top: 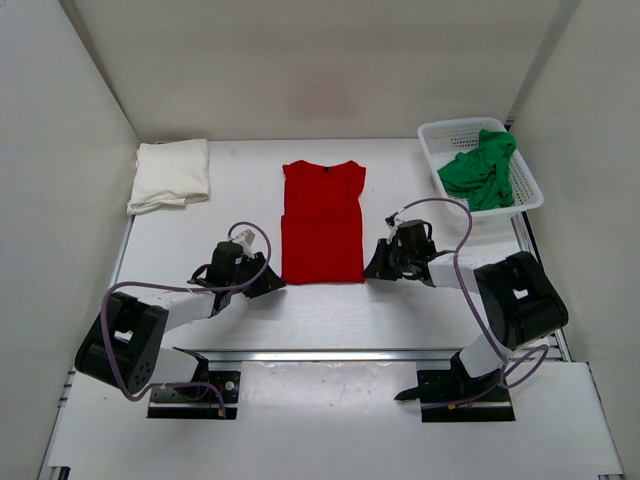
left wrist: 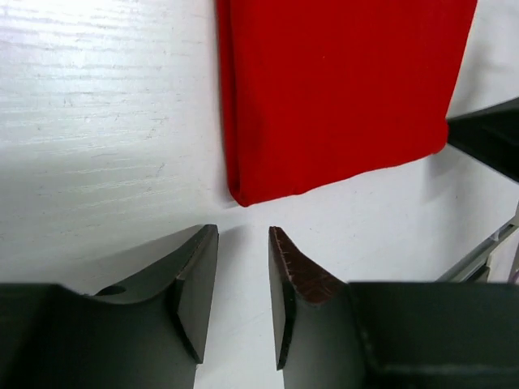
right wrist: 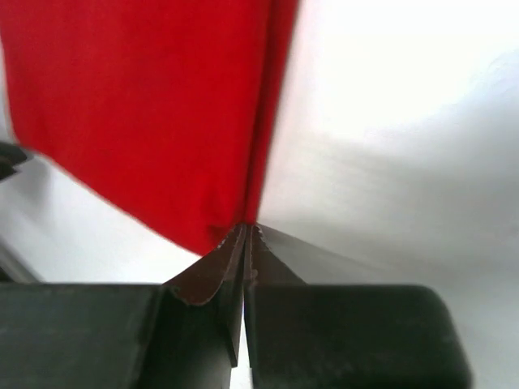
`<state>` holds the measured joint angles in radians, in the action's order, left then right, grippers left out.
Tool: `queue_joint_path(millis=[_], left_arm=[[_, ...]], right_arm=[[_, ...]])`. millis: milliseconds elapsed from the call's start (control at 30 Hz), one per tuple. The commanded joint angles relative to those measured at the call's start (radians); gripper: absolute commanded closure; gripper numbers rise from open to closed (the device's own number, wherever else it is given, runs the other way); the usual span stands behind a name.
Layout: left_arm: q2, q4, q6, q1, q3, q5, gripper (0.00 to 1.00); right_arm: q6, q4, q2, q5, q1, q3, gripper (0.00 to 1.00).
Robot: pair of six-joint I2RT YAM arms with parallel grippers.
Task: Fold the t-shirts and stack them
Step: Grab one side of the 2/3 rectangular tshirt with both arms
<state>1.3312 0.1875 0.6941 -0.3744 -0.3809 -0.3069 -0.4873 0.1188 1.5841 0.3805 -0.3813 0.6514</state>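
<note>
Red shirt [top: 322,225] lies lengthwise ahead of you: L claw [left wrist: 243,235] spread, empty, just short of near-L corner; R claw [right wrist: 245,228] pressed together at near-R.

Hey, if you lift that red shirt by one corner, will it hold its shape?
Probably floppy: the red shirt lies flat with soft folded edges, so it'd likely sag. Looks thin, so probably light. Pushed, it may bunch up.
</note>
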Motion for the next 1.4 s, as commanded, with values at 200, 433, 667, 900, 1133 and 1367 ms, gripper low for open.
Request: queue_joint_path(millis=[200, 433, 667, 900, 1133, 1367], left_arm=[[0.036, 0.033, 0.001, 0.000, 0.011, -0.018, 0.43], [0.095, 0.062, 0.008, -0.014, -0.007, 0.000, 0.56], [0.129, 0.087, 0.012, -0.021, -0.026, 0.009, 0.71], [0.109, 0.078, 0.042, -0.027, -0.029, 0.002, 1.00], [-0.122, -0.097, 0.001, -0.044, 0.072, 0.031, 1.00], [-0.504, -0.322, 0.044, -0.109, 0.214, 0.057, 1.00]], right_arm=[[0.004, 0.082, -0.127, 0.015, 0.021, -0.094, 0.90], [-0.010, 0.084, -0.104, 0.083, -0.007, -0.108, 0.54], [-0.054, 0.173, 0.033, 0.158, 0.016, -0.078, 0.64], [-0.083, 0.180, -0.007, 0.107, -0.010, -0.094, 1.00], [-0.100, 0.107, -0.217, 0.032, -0.129, -0.260, 1.00], [-0.209, -0.001, -0.481, -0.080, -0.289, -0.419, 1.00]])
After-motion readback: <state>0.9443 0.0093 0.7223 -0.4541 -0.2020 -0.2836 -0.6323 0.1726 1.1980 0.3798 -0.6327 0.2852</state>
